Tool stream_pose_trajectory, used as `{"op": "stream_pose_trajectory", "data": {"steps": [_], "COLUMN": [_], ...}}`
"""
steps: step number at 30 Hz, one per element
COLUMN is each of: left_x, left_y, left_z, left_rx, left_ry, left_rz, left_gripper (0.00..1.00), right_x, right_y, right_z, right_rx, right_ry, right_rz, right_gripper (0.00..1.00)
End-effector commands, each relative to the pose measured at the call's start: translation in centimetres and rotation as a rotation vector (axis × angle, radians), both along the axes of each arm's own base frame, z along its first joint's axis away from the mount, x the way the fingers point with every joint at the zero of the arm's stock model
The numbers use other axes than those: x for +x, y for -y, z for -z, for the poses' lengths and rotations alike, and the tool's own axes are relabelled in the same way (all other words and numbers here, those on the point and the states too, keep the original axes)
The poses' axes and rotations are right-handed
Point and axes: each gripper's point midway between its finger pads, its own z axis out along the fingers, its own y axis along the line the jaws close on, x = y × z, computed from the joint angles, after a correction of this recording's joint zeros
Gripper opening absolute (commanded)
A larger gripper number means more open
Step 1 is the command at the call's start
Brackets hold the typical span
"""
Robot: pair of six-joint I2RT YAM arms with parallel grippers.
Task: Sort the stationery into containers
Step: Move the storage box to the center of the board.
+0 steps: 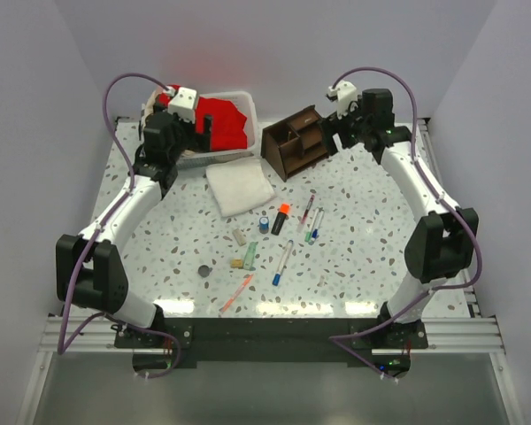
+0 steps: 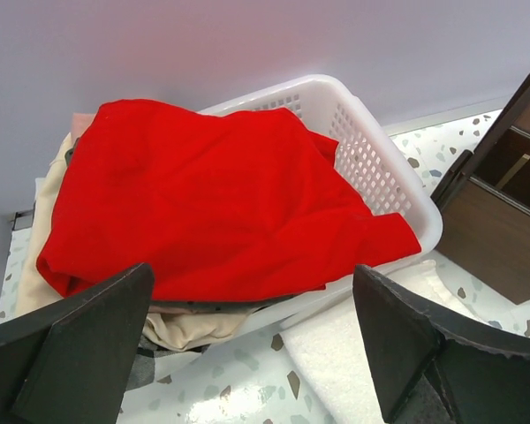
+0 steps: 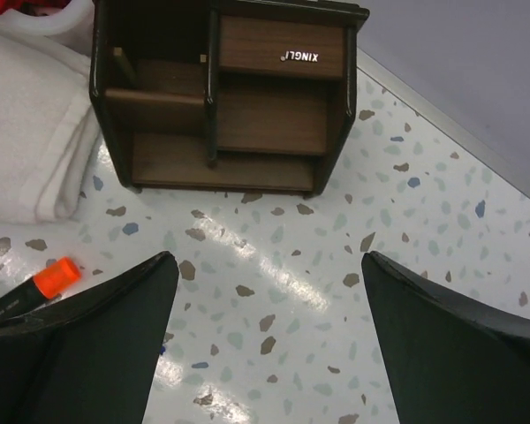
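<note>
Left jaws: spread wide, nothing gripped, held over the near rim of the white basket point(image 2: 371, 132), which carries a red cloth point(image 2: 221, 203), at the far left of the worktop point(image 1: 363, 239).

Right jaws: spread wide, nothing gripped, poised above bare worktop just in front of the wooden organizer point(image 3: 221, 97). The organizer is set at the far side, right of the basket.

A folded white cloth point(image 1: 239, 186) is noted just beside the organizer.

Stationery is scattered mid-worktop, in front of the organizer:
- orange-capped black marker point(image 1: 280, 218) just beside a small blue bottle point(image 1: 264, 223)
- 2 slim pens point(image 1: 307, 209) to their right
- blue-tipped pen point(image 1: 282, 262) nearer the arms
- pink-red pen point(image 1: 236, 292) nearest the front edge
- dark disc point(image 1: 203, 271) at the left
- beige block point(image 1: 239, 236) and green block point(image 1: 250, 257) between disc and marker
</note>
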Motion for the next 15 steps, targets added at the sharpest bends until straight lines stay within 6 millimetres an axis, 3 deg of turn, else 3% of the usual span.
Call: {"op": "stream_pose_trajectory", "data": {"steps": [1, 10, 11, 12, 14, 15], "left_x": [-0.9, -2.3, -2.4, -2.5, -2.6, -2.7], "left_y": [-0.8, -1.1, -1.2, -1.2, -1.3, -1.2], "left_z": [-2.1, -0.5, -0.3, 0.0, 0.7, 0.9], "left_rx": [-0.037, -0.028, -0.022, -0.020, -0.017, -0.017], "left_ry": [0.033, -0.010, -0.014, -0.025, -0.046, -0.052], "left_rz": [-0.046, -0.048, -0.049, -0.052, -0.053, -0.050], "left_gripper": [1.00, 1.00, 1.00, 1.00, 1.00, 1.00], "right_x": [1.7, 7.3, 8.1, 8.8, 9.6, 10.0], "right_y": [-1.6, -2.2, -2.1, -2.1, -2.2, -2.0], "right_z": [-0.2, 1.2, 0.3, 2.0, 2.1, 3.0], "right_rx": [0.127, 0.160, 0.157, 0.150, 0.140, 0.133], "right_ry": [-0.004, -0.016, 0.006, -0.024, -0.025, -0.039], "right_rz": [-0.111, -0.128, -0.122, -0.117, -0.113, -0.101], "right_gripper": [0.85, 0.74, 0.73, 0.71, 0.69, 0.69]}}
